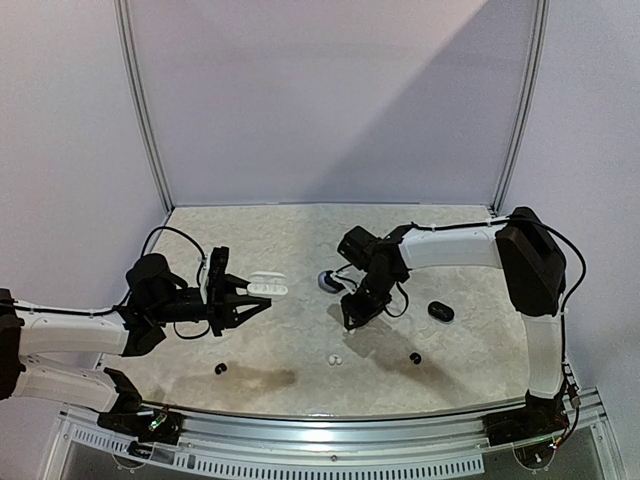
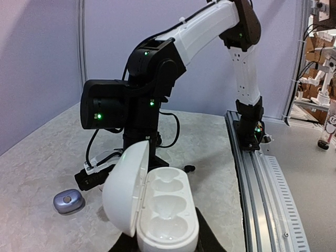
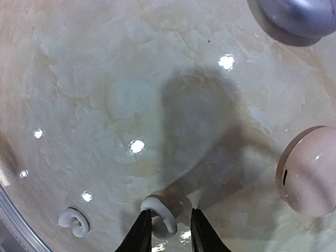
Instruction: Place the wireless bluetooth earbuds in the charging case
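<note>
My left gripper (image 1: 250, 297) is shut on the white charging case (image 2: 165, 215) and holds it above the table. Its lid (image 2: 123, 189) stands open and the moulded wells are empty. In the right wrist view my right gripper (image 3: 171, 231) stands low over the table, its fingers either side of a white earbud (image 3: 161, 214). The left finger touches the bud and the right one stands a little apart. A second white earbud (image 3: 73, 222) lies to the left. Two black earbuds (image 1: 221, 368) (image 1: 414, 358) and a white one (image 1: 334, 359) lie near the front.
A grey-blue case (image 1: 327, 280) lies shut between the arms. A black case (image 1: 440, 312) sits to the right. A pale rounded thing (image 3: 310, 170) shows at the right edge of the right wrist view. A metal rail (image 2: 262, 178) runs along the table's near edge.
</note>
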Controlling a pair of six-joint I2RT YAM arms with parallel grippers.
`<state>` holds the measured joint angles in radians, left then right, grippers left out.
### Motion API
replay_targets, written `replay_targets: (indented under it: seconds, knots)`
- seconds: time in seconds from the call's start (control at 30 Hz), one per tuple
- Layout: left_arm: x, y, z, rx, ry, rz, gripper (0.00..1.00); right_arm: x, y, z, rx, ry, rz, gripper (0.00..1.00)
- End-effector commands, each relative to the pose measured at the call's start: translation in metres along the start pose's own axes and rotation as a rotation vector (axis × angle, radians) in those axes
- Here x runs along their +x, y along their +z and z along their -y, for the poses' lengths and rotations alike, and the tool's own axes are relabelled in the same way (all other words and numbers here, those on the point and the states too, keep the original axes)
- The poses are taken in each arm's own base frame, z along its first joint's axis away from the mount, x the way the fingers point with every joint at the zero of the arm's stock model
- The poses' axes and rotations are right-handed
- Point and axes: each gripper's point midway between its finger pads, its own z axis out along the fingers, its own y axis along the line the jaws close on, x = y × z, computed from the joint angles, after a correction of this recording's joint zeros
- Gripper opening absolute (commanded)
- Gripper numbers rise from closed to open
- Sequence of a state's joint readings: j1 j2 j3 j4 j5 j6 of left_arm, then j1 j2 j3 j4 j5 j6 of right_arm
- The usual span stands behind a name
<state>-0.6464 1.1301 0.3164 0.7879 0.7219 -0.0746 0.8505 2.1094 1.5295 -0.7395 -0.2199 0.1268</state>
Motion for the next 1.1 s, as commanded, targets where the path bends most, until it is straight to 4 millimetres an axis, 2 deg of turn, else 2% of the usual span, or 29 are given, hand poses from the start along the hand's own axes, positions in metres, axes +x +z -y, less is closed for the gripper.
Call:
replay_targets:
  seconds: [0.0,0.23,0.4,0.53,0.77,0.87,0.9,0.93,1.0,1.07]
  knots:
    - [0.001,-0.001,0.000,-0.002,0.009,-0.004,0.00,0.014,0.014,-0.003,-0.009,0.010,-0.048,0.25]
    - [0.001,-0.002,0.001,0.000,0.013,-0.003,0.00,0.011,0.009,-0.009,-0.030,0.008,-0.037,0.08]
    - [0.001,-0.003,0.001,-0.001,0.016,-0.001,0.00,0.006,-0.001,-0.018,-0.067,0.007,-0.019,0.01]
    - [0.001,-0.003,0.001,-0.002,0.019,0.001,0.00,-0.003,-0.019,-0.023,-0.072,-0.001,0.028,0.00]
    - [0.000,-0.004,0.003,-0.002,0.024,0.005,0.00,-0.042,-0.090,-0.030,-0.006,-0.057,0.243,0.00]
    - [-0.001,-0.005,0.003,0.000,0.030,0.008,0.00,-0.068,-0.146,-0.044,0.061,-0.144,0.427,0.00]
    - [-0.001,-0.005,0.003,0.001,0.033,0.010,0.00,-0.077,-0.172,-0.055,0.075,-0.193,0.512,0.00]
    - [-0.001,-0.005,0.004,0.003,0.035,0.012,0.00,-0.083,-0.188,-0.071,0.074,-0.246,0.578,0.00]
    - [-0.003,-0.005,0.005,0.009,0.041,0.016,0.00,-0.090,-0.229,-0.117,0.061,-0.426,0.737,0.00]
    - [-0.002,-0.004,0.006,0.016,0.044,0.016,0.00,-0.091,-0.255,-0.157,0.037,-0.576,0.852,0.00]
